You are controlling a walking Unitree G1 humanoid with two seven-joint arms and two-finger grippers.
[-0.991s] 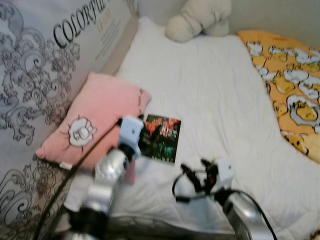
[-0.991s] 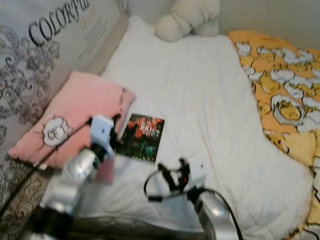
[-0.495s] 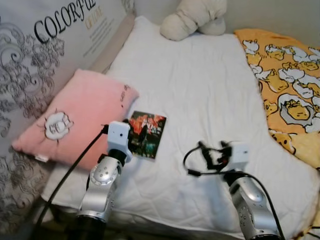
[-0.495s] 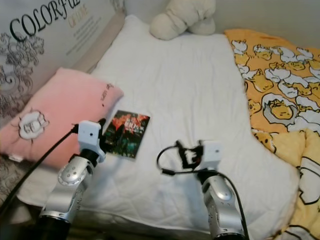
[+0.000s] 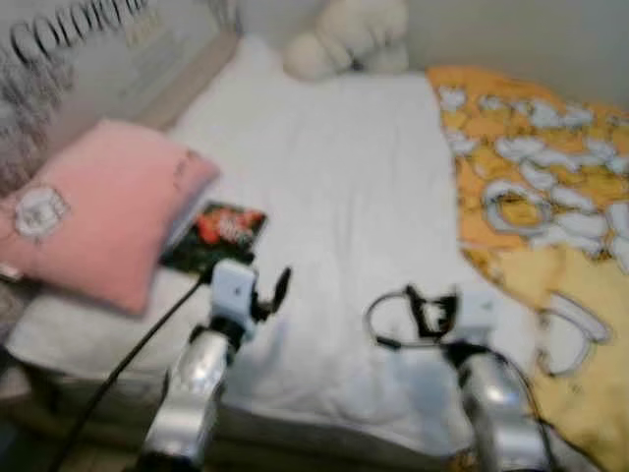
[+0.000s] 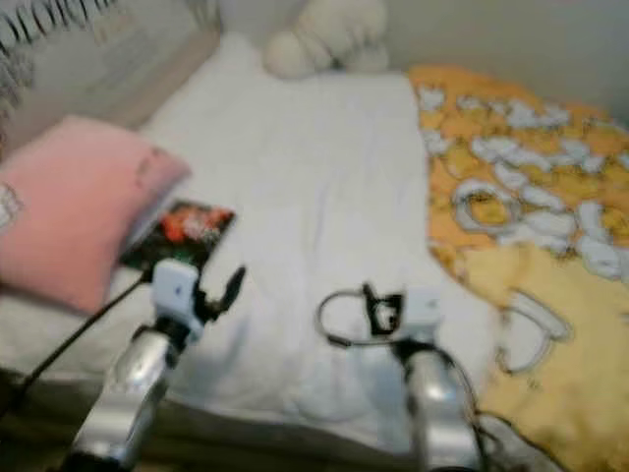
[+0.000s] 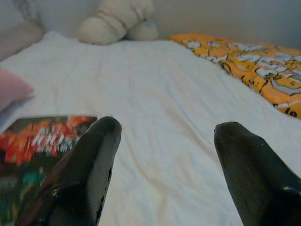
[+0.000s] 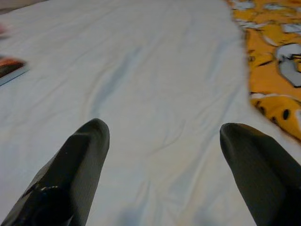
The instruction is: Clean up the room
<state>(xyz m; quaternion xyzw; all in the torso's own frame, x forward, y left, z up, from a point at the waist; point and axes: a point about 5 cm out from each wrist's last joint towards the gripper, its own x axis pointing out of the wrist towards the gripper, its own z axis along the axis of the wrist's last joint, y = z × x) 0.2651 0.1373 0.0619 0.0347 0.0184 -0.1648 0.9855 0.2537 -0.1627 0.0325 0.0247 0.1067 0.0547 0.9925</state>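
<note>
A dark booklet (image 5: 214,234) with a red and green cover lies flat on the white quilt (image 5: 334,177), its left edge against a pink pillow (image 5: 93,211). My left gripper (image 5: 267,295) hovers open just in front of and to the right of the booklet. In the left wrist view the booklet (image 7: 40,141) lies beside one black finger (image 7: 89,160). My right gripper (image 5: 425,313) is open and empty over bare quilt near the bed's front edge. The eye views are blurred.
A cream plush toy (image 5: 344,39) sits at the head of the bed. An orange patterned blanket (image 5: 521,197) covers the right side. A printed headboard panel (image 5: 69,59) runs along the left. A black cable (image 5: 128,364) trails from my left arm.
The whole picture has slid left and gone blurry, so the camera has turned right. My left gripper, earlier at the booklet's near-left corner, now sits below and right of it.
</note>
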